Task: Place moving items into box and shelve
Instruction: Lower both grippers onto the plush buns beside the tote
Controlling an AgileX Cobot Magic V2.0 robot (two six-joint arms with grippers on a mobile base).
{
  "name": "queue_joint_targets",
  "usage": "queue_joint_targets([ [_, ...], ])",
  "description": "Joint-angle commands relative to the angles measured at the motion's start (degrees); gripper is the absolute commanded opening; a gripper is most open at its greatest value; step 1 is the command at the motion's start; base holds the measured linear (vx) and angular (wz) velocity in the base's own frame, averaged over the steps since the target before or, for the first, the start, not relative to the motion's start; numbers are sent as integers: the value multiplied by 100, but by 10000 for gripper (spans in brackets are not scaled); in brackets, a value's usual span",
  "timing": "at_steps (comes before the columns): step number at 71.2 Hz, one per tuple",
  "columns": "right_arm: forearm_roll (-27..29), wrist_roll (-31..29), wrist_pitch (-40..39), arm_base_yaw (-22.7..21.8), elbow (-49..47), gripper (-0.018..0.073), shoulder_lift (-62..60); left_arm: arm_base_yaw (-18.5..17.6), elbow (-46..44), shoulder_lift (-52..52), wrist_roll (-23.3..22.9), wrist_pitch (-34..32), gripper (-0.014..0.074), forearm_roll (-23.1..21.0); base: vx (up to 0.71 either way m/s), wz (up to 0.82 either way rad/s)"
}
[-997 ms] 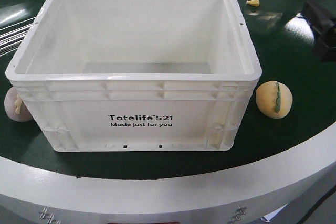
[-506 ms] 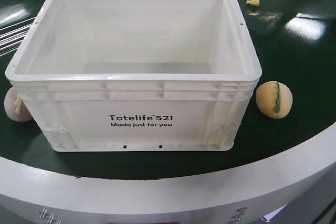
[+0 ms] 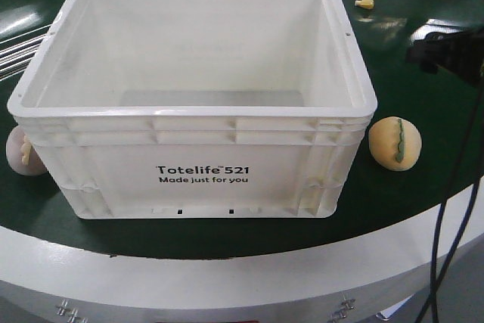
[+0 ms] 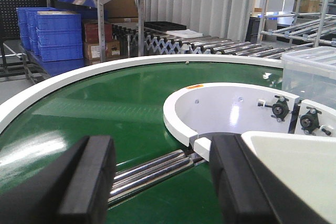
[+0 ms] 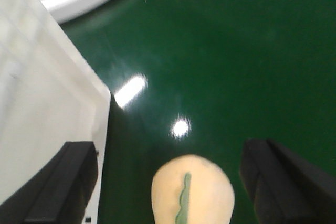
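Note:
The box point(image 3: 193, 122), a large white tote printed "Totelife 521", stands empty in the middle of the green belt. A yellow-orange ball with a green stripe point(image 3: 395, 144) lies just right of it. A pale pinkish ball point(image 3: 21, 150) peeks out at its left side. My right gripper point(image 5: 170, 179) hangs open above the yellow ball point(image 5: 193, 192), which sits between the fingers but slightly ahead and untouched. My left gripper point(image 4: 163, 182) is open and empty by the box's far left corner point(image 4: 294, 161).
Steel rollers point(image 4: 152, 167) and a white inner ring point(image 4: 220, 106) lie behind the box. A clear bin point(image 4: 311, 72) stands at the back right, and a small yellow piece point(image 3: 364, 4) beside it. Blue bins point(image 4: 50, 32) are stacked beyond the belt. A black cable point(image 3: 446, 217) hangs at the right.
The right arm left the front view half a second ago, then came back in at the upper right, lower and further left, with its cable now hanging there. Box and balls have not moved.

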Motion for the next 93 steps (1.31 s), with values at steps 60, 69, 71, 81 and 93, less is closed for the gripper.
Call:
queue_joint_targets([
  [60, 131, -76, -26, 1, -202, 470, 1750, 1, -226, -9, -62, -387, 517, -20, 0, 0],
  [69, 131, -61, 82, 1, -202, 198, 1849, 1, -226, 48, -62, -308, 517, -20, 0, 0],
  [71, 131, -61, 93, 1, -202, 144, 1856, 1, -226, 68, -62, -319, 517, -20, 0, 0],
  [81, 131, -61, 82, 1, -202, -20, 1880, 6, -407, 298, -62, -324, 517, -20, 0, 0],
  [93, 126, -78, 75, 1, -202, -15, 1880, 6, -1014, 926, -62, -161, 517, -20, 0, 0],
])
